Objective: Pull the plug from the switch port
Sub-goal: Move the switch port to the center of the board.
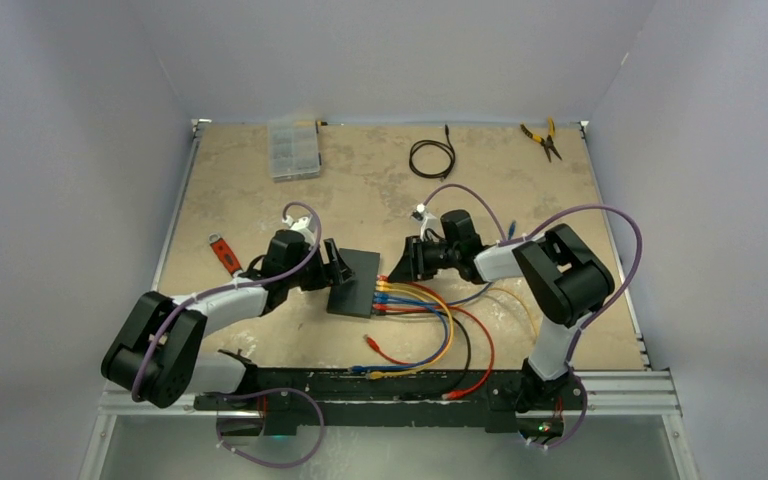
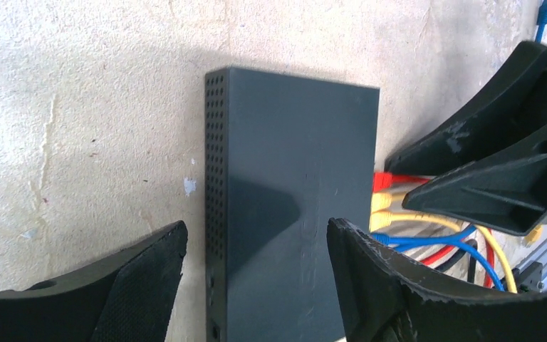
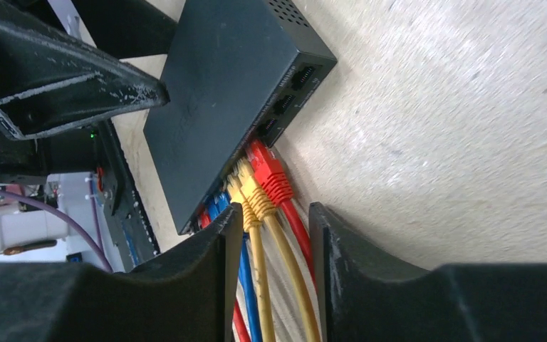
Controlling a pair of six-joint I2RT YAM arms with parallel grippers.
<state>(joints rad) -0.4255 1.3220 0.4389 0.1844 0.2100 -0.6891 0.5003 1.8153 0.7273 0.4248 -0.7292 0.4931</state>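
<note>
The flat black switch (image 1: 355, 283) (image 2: 292, 185) (image 3: 221, 85) lies mid-table, its sockets facing right. A red plug (image 3: 271, 171), two yellow plugs (image 3: 246, 189) and blue plugs (image 3: 217, 206) sit in the ports; three ports beyond the red plug are bare. My left gripper (image 1: 332, 265) (image 2: 256, 235) is open and straddles the switch's left end, one finger off its perforated side. My right gripper (image 1: 392, 272) (image 3: 276, 210) stands narrowly open just behind the plugs, with the yellow cables and the red cable (image 3: 300, 235) running between its fingers.
Red, yellow, blue and black cables (image 1: 440, 335) loop from the switch to the front rail (image 1: 360, 385). A clear compartment box (image 1: 293, 150), a coiled black cable (image 1: 432, 158) and pliers (image 1: 542, 138) lie at the back. A red-handled tool (image 1: 224, 254) lies left.
</note>
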